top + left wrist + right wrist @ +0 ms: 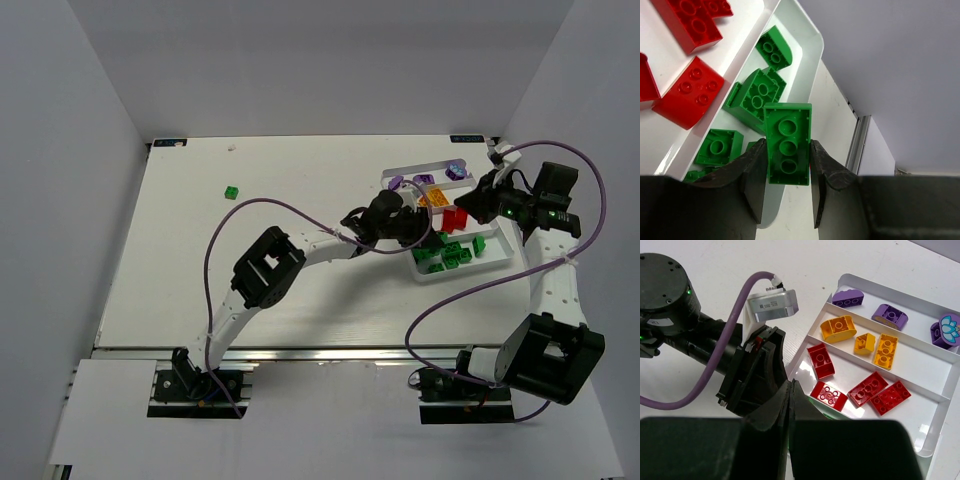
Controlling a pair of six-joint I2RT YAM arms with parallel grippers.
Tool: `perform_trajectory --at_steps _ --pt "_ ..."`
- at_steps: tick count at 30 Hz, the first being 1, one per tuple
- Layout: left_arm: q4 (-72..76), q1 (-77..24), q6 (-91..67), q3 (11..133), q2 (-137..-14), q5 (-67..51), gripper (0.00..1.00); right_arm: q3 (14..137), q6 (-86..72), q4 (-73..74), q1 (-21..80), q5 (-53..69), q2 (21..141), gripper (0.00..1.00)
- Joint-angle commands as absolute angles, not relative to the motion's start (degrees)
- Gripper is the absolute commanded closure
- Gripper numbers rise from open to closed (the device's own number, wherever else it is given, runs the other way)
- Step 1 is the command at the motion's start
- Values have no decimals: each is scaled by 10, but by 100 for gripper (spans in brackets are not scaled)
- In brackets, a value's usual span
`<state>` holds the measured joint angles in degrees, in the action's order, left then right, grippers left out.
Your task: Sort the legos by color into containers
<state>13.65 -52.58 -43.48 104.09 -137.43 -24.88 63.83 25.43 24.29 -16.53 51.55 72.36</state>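
My left gripper [787, 146] is shut on a green lego [788, 125], its hollow underside facing the camera, held above the end of the tray's green compartment. Several green legos [757, 95] lie there, and red legos [690, 92] fill the lane beside them. From above, the left gripper [428, 238] sits at the white tray's [392, 176] near-left side. The right gripper [791, 386] is shut on nothing and hovers over the tray [850, 278], seen in the top view [474, 206]. Below it lie red legos [867, 388], yellow legos [838, 328] and purple legos [890, 316].
One green lego [231, 192] lies alone on the table, far left of the tray. The left arm's wrist and purple cable [715, 385] crowd the space left of the right gripper. Grey walls enclose the table on the left, the right and the far side.
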Motion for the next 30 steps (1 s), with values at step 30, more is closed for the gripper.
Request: perform_trajectory --at_steps 30 --pt "81 -530 -395 1007 -1283 -171 43 661 253 231 -182 573 715 89"
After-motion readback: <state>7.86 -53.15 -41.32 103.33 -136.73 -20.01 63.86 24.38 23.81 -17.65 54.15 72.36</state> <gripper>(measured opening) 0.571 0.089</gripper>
